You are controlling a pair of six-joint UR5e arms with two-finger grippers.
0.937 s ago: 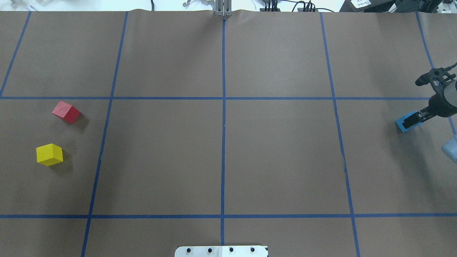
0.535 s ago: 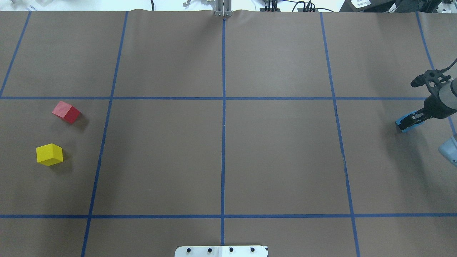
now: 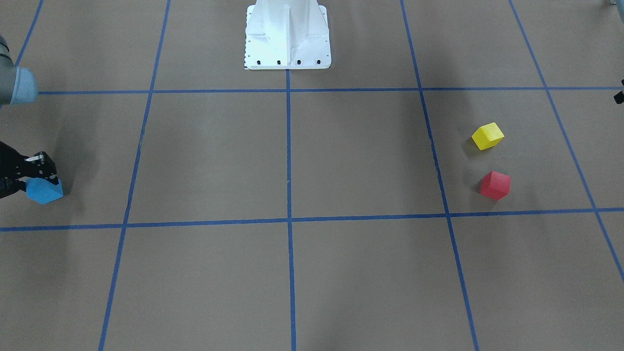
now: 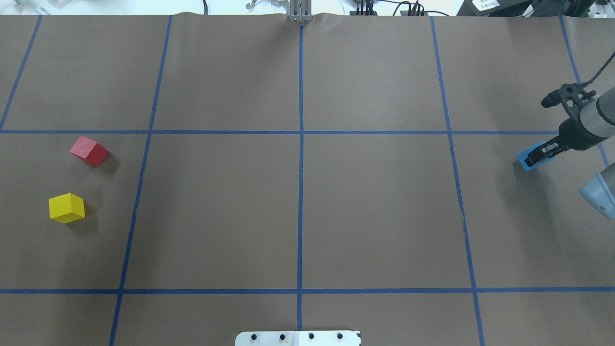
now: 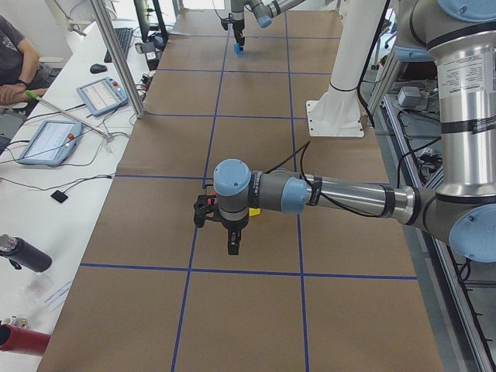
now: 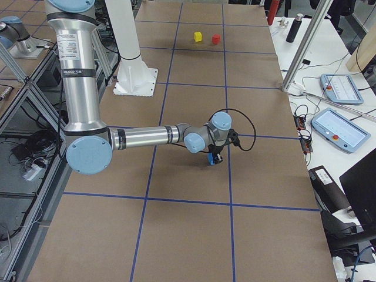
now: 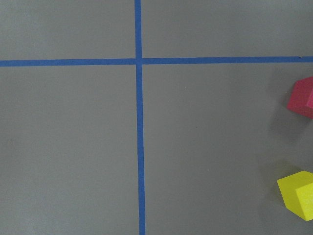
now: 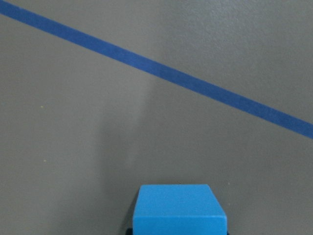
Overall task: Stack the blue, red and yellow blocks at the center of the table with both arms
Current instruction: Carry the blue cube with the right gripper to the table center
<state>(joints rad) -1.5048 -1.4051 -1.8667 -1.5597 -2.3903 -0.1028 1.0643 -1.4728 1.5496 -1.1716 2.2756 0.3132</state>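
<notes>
My right gripper point(image 4: 534, 156) is shut on the blue block point(image 4: 523, 162) and holds it low over the table's far right. The front view shows the right gripper point(image 3: 34, 176) and the blue block point(image 3: 45, 191) at its left edge. The block fills the bottom of the right wrist view point(image 8: 180, 209). The red block point(image 4: 89, 150) and the yellow block point(image 4: 67, 208) lie apart at the far left. Both also show at the right edge of the left wrist view, the red block point(image 7: 303, 98) and the yellow block point(image 7: 298, 196). My left gripper point(image 5: 232, 242) hovers near them; I cannot tell whether it is open or shut.
Blue tape lines point(image 4: 301, 192) divide the brown paper into squares. The white robot base point(image 3: 287, 36) stands at the robot's edge. An operators' desk with tablets point(image 5: 50, 139) and a metal post point(image 5: 116, 54) stand beyond the far edge.
My right gripper has moved toward the table's middle and slightly away from the robot, carrying the blue block. The red and yellow blocks have not moved.
</notes>
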